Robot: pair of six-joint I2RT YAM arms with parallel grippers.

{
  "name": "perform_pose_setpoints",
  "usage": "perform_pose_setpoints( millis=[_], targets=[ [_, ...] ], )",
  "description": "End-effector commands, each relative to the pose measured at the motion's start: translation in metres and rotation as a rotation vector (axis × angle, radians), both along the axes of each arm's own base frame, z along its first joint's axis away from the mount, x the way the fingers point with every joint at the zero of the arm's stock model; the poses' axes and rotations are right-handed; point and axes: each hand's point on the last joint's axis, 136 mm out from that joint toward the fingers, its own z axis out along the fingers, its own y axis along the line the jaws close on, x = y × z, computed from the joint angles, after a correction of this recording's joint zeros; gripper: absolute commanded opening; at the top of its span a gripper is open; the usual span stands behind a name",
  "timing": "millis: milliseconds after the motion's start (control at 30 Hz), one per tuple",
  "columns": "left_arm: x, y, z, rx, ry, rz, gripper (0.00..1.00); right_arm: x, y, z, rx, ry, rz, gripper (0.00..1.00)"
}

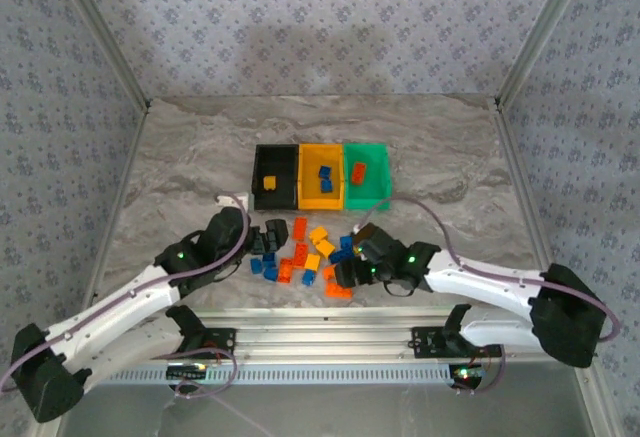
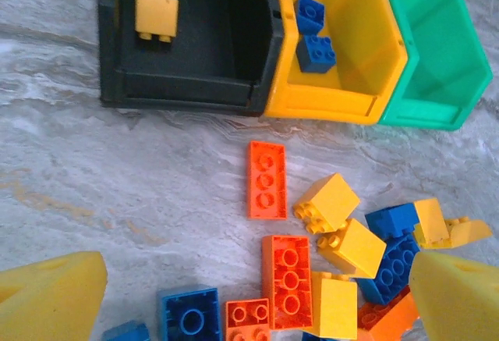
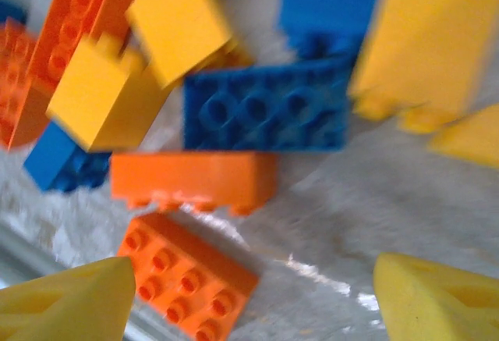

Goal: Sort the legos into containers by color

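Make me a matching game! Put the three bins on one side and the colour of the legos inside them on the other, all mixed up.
Bins:
1. black bin
2. yellow-orange bin
3. green bin

Inside:
A. two blue bricks
B. one red-orange brick
C. one yellow brick

Pairs: 1-C, 2-A, 3-B

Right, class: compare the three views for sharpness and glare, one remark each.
Top external: sharp, even light, faint shadow on the back wall. Left wrist: legos crisp. Right wrist: legos smeared with blur, a bright glare patch on the table.
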Motion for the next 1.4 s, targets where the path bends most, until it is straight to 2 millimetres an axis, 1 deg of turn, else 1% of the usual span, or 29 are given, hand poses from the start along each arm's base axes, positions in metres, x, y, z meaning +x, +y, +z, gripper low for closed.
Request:
perform_pose_setpoints(
  millis=[0, 133, 200, 400, 567, 733, 867, 900, 933, 1133, 1367],
  targets=[
    [-0.005, 0.018, -0.006, 0.042, 0.001, 0.055, 1.00, -0.013, 0.020, 0.003, -0.050, -0.030, 0.138, 0.82],
    [-0.005, 0.022, -0.007, 0.050, 0.003, 0.065, 1.00, -0.012, 0.031, 0.003, -0.122, -0.082, 0.208, 0.83],
    [-0.005, 0.023, -0.008, 0.059, 0.006, 0.066, 1.00, -0.013, 0.033, 0.001, -0.148, -0.082, 0.236, 0.83],
    [-0.005, 0.027, -0.013, 0.076, 0.020, 0.079, 1.00, -0.018, 0.025, -0.012, -0.256, -0.055, 0.298, 0.80],
    [-0.005, 0.030, -0.017, 0.074, 0.030, 0.089, 1.00, -0.022, 0.025, -0.018, -0.327, -0.072, 0.343, 0.78],
    [-0.004, 0.028, -0.015, 0.060, 0.032, 0.081, 1.00, -0.023, 0.026, -0.024, -0.408, -0.092, 0.379, 0.76],
    [-0.002, 0.032, -0.014, 0.066, 0.035, 0.090, 1.00, -0.027, 0.027, -0.029, -0.460, -0.096, 0.410, 0.75],
    [-0.002, 0.033, -0.014, 0.065, 0.037, 0.093, 1.00, -0.028, 0.024, -0.029, -0.479, -0.091, 0.413, 0.74],
    [-0.002, 0.033, -0.014, 0.065, 0.039, 0.093, 1.00, -0.029, 0.021, -0.032, -0.496, -0.083, 0.416, 0.73],
    [-0.002, 0.035, -0.016, 0.063, 0.047, 0.098, 1.00, -0.031, 0.023, -0.040, -0.509, -0.065, 0.420, 0.63],
    [-0.003, 0.038, -0.015, 0.058, 0.048, 0.103, 1.00, -0.032, 0.021, -0.044, -0.513, -0.057, 0.412, 0.45]
  ],
)
